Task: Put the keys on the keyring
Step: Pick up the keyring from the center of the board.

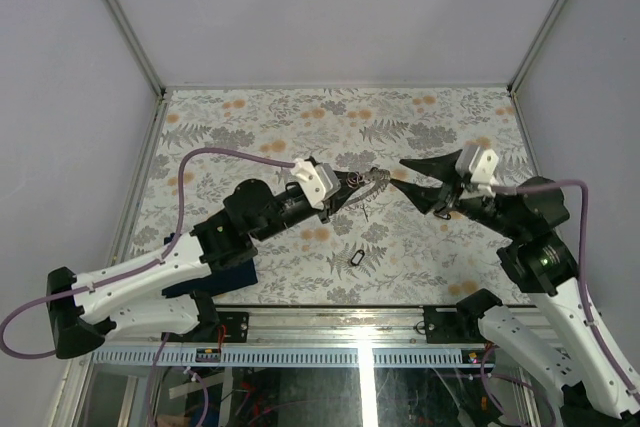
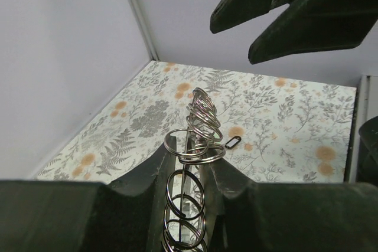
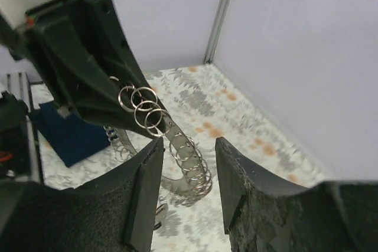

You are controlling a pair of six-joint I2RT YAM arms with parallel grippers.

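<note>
The keyring (image 1: 376, 179), a silvery chain of small linked wire rings, is held clamped in the left pincer (image 1: 360, 188) above the floral tabletop (image 1: 260, 117). The right pincer (image 1: 397, 173) is part open at the keyring's 3 o'clock, with nothing gripped. One small dark key (image 1: 355, 261) is noted lying flat at its 6 o'clock.

In the left wrist view the keyring (image 2: 184, 205) runs off the bottom edge between the fingers of the left claw (image 2: 189, 157), so its lower end is unseen, and the right claw (image 2: 233, 42) at upper right is cut by the top edge. From above, a dark key (image 1: 358, 260) on the surface (image 1: 260, 117) at lower centre shows as a small oval loop. In the right wrist view, part of the chain's bottom loop is hidden behind a near finger, and the dark blue cloth (image 3: 68, 137) at left is partly covered.
</note>
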